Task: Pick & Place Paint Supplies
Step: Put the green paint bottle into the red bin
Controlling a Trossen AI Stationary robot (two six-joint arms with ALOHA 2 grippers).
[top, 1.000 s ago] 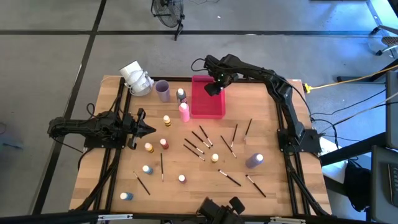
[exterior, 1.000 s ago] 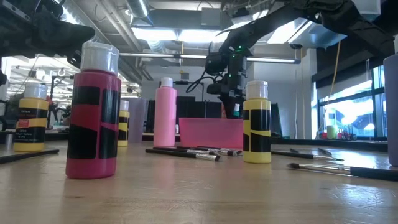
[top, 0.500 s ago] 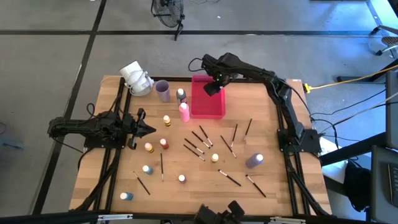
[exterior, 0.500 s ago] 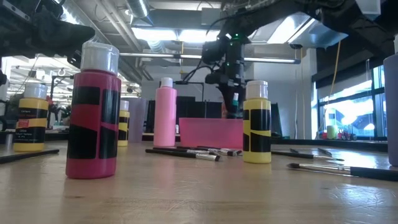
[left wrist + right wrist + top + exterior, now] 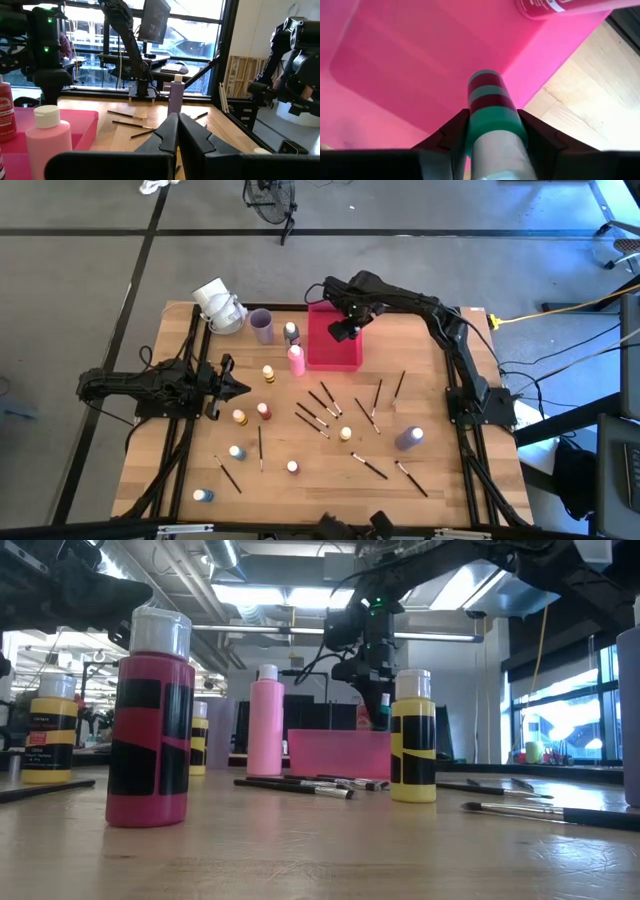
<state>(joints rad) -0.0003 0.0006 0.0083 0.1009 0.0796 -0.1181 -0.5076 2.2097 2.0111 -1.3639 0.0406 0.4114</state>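
My right gripper (image 5: 343,330) hangs over the pink-red tray (image 5: 330,358), pointing down and shut on a green paint bottle with dark bands (image 5: 492,107). A red bottle (image 5: 560,7) is in the tray's corner. More paint bottles, among them a pink one (image 5: 296,360), stand on the table. Thin dark brushes (image 5: 320,405) lie flat on the wood. My left gripper (image 5: 240,388) waits shut at the table's left, touching nothing. My right gripper pinches the green bottle's upper body (image 5: 495,125), just below its pale cap, between its two fingers (image 5: 452,132). The fingers come from above, pointing down. The bottle hangs upright below them over the tray floor (image 5: 395,60). Whether its base touches the floor I cannot tell.
A lilac cup (image 5: 262,326) and a white object (image 5: 218,305) stand at the far left of the tray. A purple bottle (image 5: 408,439) stands near the right. Small bottles (image 5: 239,417) and brushes (image 5: 413,478) dot the table's near half.
My right gripper has moved a little toward the table's near edge and slightly up over the tray, carrying the green bottle with it and staying shut on it.
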